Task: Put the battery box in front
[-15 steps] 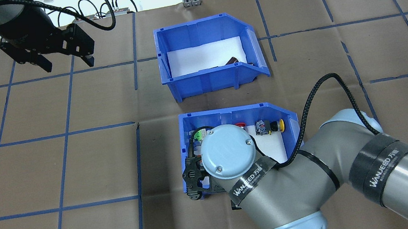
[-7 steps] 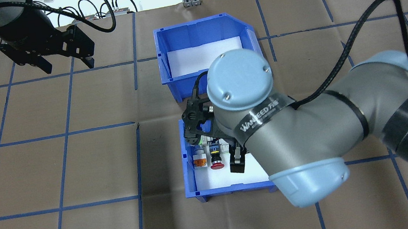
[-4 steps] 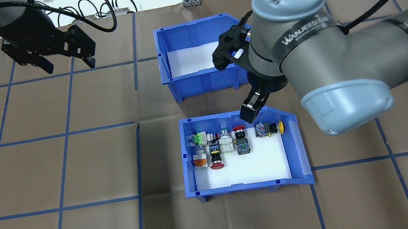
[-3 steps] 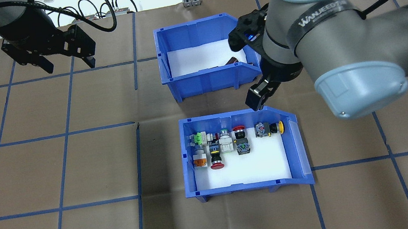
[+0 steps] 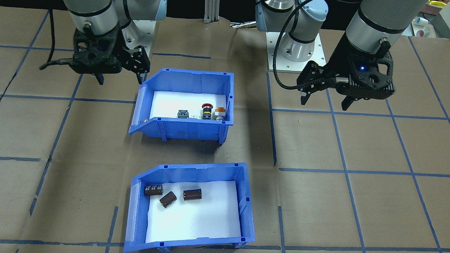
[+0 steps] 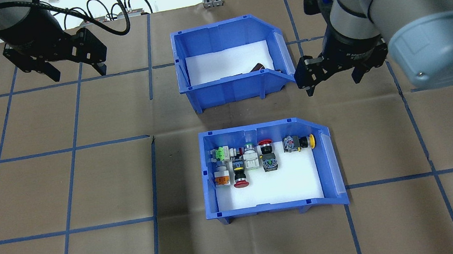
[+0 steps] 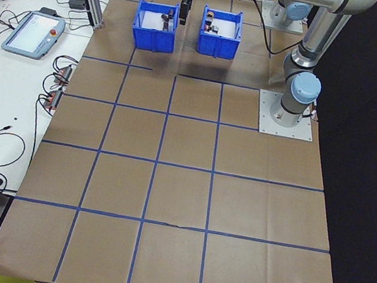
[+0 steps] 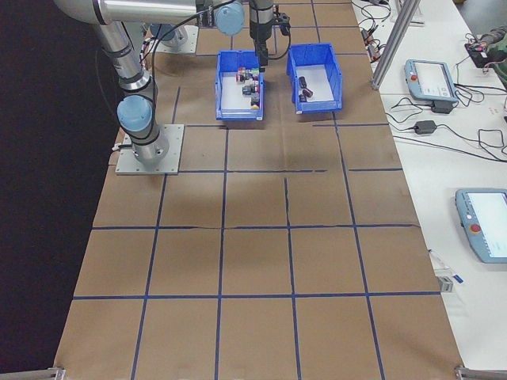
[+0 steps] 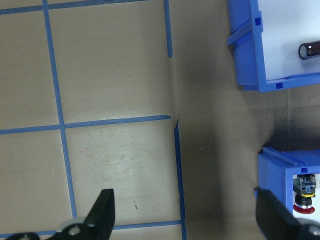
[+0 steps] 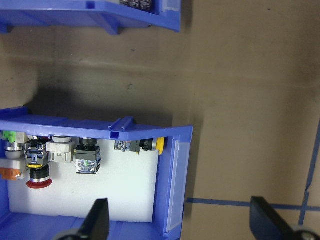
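Right claw (image 6: 330, 74) spread open and empty beside the cut-away end of the battery box (image 6: 230, 58), left claw (image 6: 69, 62) open well apart; box on the surface behind the switch bin (image 6: 269, 169), next probably gripping its wall.

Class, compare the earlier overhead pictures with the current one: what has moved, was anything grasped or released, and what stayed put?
The right hand rose from over the switch bin, swung away from the robot and now hangs open, empty, beside the battery box. No grasp or release is visible. Both bins and the open left hand stayed put.
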Controlling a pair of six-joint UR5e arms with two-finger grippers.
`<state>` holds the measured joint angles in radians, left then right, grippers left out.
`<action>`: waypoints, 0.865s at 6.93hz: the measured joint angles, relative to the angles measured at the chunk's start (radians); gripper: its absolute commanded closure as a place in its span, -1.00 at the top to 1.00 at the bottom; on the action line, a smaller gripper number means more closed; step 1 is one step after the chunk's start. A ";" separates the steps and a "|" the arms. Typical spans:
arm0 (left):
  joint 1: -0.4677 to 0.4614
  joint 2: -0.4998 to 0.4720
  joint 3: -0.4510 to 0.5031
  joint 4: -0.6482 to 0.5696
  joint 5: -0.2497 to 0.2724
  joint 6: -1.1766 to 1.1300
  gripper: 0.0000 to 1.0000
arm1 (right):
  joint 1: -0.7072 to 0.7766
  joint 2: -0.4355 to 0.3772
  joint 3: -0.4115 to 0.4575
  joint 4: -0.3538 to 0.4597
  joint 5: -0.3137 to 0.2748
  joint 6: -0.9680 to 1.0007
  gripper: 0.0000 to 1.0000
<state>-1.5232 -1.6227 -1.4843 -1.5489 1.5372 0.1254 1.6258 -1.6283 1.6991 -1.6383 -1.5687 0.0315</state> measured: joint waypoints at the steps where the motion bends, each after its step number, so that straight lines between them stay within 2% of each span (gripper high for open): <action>1: 0.000 0.001 0.000 0.001 0.001 0.001 0.99 | -0.035 0.001 -0.042 0.055 0.001 0.064 1.00; 3: 0.000 0.004 0.005 0.001 0.004 0.004 0.99 | -0.060 0.002 -0.067 0.092 0.001 0.156 1.00; 6: 0.000 0.009 0.012 -0.001 0.013 0.008 0.99 | -0.063 0.002 -0.068 0.095 -0.003 0.179 1.00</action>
<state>-1.5229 -1.6141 -1.4724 -1.5495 1.5507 0.1332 1.5632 -1.6261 1.6306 -1.5429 -1.5716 0.2109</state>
